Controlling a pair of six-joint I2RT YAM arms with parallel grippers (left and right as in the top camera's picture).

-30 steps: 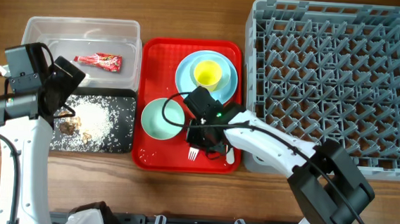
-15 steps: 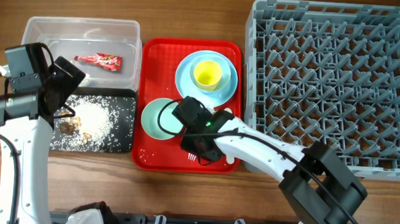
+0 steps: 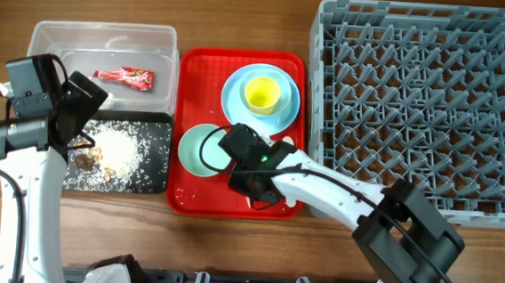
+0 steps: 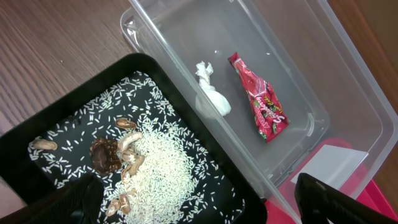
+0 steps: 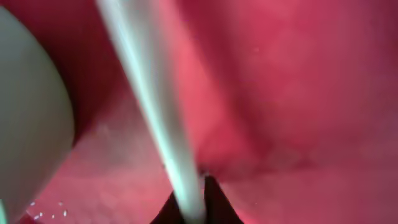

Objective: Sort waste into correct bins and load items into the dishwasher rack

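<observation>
Red wrapper (image 4: 261, 107) and white scrap (image 4: 211, 94), one each, lie in clear tub (image 4: 292, 43).

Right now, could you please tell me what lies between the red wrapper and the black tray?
The left wrist view shows the white scrap and the clear tub's wall between wrapper and tray.

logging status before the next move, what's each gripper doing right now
left gripper: open, holding nothing.
right gripper: shut on the handle of a white plastic fork.
</observation>
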